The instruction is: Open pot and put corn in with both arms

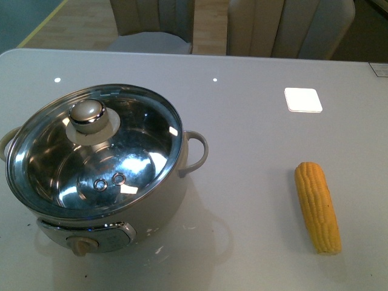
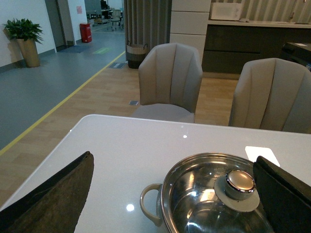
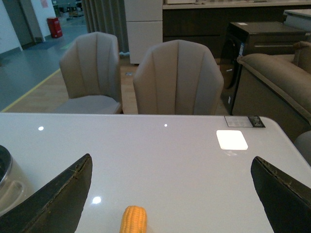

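Note:
The cream-white pot (image 1: 151,209) stands at the table's left with its glass lid (image 1: 139,157) on and the lid knob (image 1: 90,116) toward the back left. The yellow-orange corn (image 1: 317,207) lies on the table at the right, lengthwise front to back. Neither arm shows in the front view. In the left wrist view, the open left gripper (image 2: 175,194) hangs above the pot (image 2: 151,206), whose knob (image 2: 240,182) sits close to one finger (image 2: 284,194). In the right wrist view, my open right gripper (image 3: 170,191) hovers above the table, with the corn tip (image 3: 133,219) between its fingers.
The white table (image 1: 254,139) carries a bright square reflection (image 1: 303,99) at the back right. Beige chairs (image 1: 151,21) stand behind the far edge. A small label (image 1: 379,68) sits at the table's far right corner.

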`<state>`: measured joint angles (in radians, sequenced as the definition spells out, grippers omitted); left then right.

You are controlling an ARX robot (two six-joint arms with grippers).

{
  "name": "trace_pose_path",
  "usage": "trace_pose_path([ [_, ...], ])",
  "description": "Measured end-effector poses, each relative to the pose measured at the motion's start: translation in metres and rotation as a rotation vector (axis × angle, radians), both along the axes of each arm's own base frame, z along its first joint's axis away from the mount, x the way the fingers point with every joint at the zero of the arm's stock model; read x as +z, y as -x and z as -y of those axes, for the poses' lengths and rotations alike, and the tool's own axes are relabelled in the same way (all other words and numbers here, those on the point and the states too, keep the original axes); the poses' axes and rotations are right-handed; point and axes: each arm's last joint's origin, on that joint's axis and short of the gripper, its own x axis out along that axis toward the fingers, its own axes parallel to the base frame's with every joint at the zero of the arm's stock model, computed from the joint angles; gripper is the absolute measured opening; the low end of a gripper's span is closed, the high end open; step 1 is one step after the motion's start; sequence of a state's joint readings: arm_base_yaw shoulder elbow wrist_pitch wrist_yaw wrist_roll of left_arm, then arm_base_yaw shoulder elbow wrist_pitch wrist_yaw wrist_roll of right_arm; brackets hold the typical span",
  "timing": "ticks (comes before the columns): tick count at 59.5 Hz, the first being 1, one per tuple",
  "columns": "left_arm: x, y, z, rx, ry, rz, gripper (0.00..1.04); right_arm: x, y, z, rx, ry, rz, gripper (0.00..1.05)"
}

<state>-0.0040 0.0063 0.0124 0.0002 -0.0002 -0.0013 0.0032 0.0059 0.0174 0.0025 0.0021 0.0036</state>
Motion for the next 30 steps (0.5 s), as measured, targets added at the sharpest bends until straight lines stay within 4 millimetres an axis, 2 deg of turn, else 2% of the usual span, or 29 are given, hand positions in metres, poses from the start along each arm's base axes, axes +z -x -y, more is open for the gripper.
trace_pose_path([
  [30,0.0000,0.0000,0.0000,0.000,0.000,0.000,0.98,0.0000,0.0000,0.0000,0.000,0.000,0.000,0.96],
])
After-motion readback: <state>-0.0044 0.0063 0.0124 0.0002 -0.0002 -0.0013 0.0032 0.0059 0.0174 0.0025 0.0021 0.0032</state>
